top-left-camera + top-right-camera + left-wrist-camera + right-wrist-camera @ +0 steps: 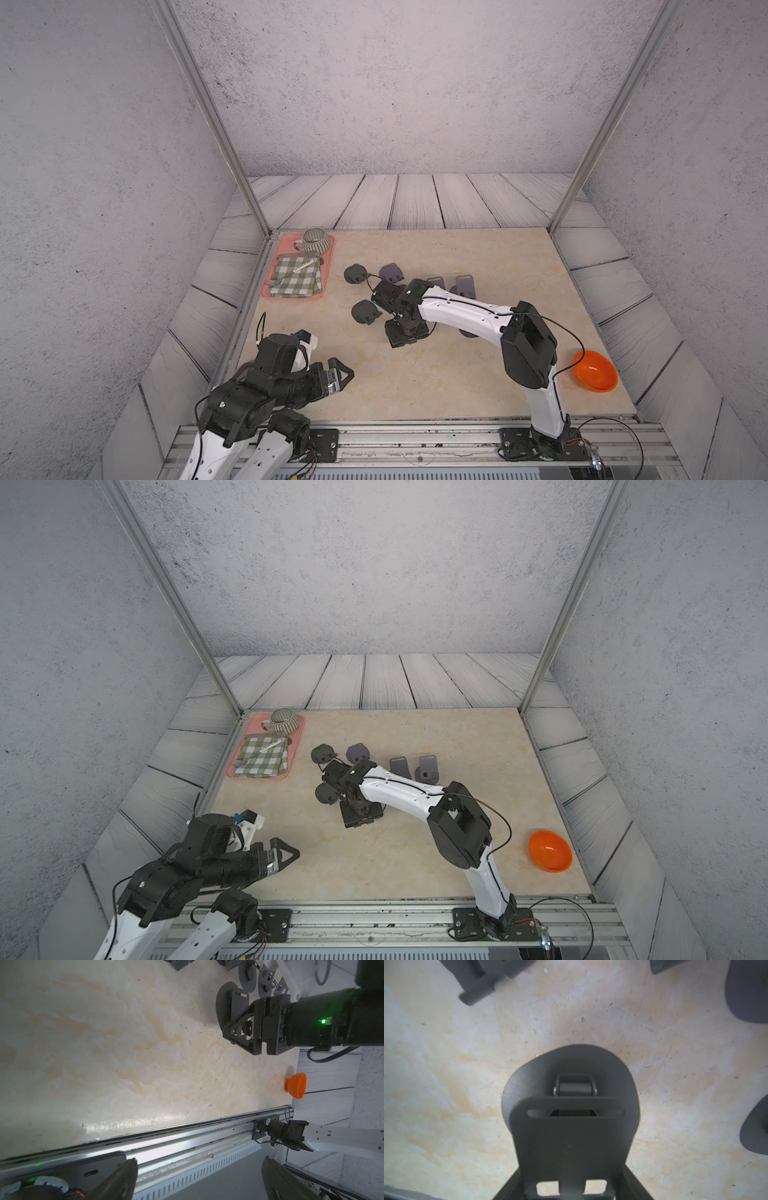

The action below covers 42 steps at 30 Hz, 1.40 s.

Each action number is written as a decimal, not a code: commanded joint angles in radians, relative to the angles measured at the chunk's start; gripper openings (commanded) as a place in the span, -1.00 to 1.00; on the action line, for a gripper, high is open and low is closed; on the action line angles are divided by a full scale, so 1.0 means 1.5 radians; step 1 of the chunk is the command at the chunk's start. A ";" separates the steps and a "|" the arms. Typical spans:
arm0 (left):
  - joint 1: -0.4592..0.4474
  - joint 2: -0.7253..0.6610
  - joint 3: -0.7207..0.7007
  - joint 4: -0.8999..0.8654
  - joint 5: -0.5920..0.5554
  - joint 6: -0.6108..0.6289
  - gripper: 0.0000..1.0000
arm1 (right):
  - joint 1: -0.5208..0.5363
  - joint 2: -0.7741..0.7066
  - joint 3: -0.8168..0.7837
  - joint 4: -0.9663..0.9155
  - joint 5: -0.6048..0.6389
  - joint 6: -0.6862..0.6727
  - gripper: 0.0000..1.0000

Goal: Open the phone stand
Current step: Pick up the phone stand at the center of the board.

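Likely light, stiff, slick plastic, best pinched across the plate edges of the phone stand (571,1130), as clamped by the right gripper (572,1165), with the left gripper (199,1160) spread wide.

Robot lab test cell: aluminium frame posts (217,124), printed backdrop walls (395,83), metal mounting rail (415,436).

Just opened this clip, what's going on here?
The right gripper is down mid-table and appears closed on the back plate of a black phone stand, whose plate stands raised off its rounded base. The other stands sit loose around it. The left gripper hangs open near the front left of the table, holding nothing. A pink tray with a mug and checked cloth, and an orange bowl, sit off to the sides.
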 commanded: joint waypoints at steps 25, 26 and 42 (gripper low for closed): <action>-0.001 0.307 -0.037 0.479 0.154 -0.057 0.57 | 0.004 -0.303 -0.160 0.085 -0.127 -0.036 0.09; -0.001 0.315 -0.033 0.485 0.158 -0.057 0.56 | 0.004 -0.309 -0.164 0.086 -0.128 -0.034 0.09; -0.004 0.365 -0.022 0.544 0.207 -0.066 0.56 | 0.004 -0.331 -0.182 0.098 -0.140 -0.011 0.09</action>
